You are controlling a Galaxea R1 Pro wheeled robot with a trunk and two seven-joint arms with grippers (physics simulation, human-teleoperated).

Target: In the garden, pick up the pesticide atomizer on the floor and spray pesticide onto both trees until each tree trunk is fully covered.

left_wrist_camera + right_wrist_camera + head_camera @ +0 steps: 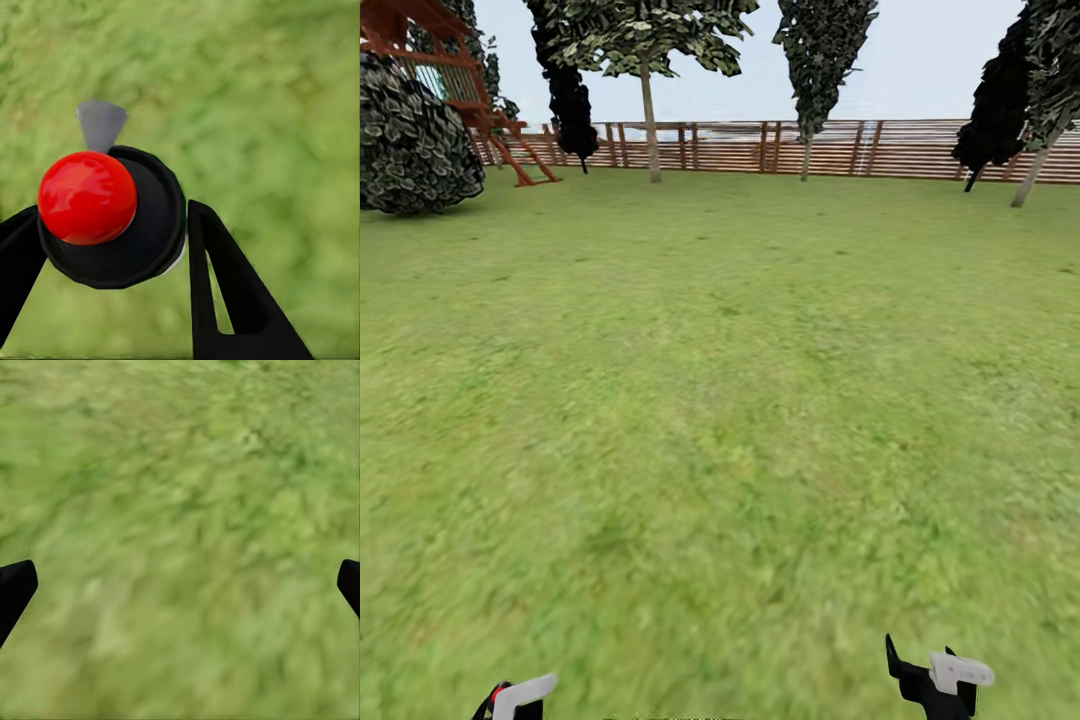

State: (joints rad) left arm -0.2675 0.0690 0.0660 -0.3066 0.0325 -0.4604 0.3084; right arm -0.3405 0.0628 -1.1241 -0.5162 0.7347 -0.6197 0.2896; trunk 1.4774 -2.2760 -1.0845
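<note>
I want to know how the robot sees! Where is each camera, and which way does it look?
Head view: on the head, facing forward across the lawn to the fence and trees; both grippers peek in low.
Left wrist view: near the left gripper, looking down at grass, fingers around the atomizer.
Right wrist view: near the right gripper, open, looking down at grass.
All share the lawn.

Two grippers are seen at the lower edge of the head view. The left gripper (515,700) is made up of a black body with a white, curved plate; the small red mark is the knob of the atomizer it holds. The right gripper (938,680) is black with a white angular piece. In both wrist views, matte black, wedge-shaped fingers (225,300) are shown, one with a triangular cut-out.
</note>
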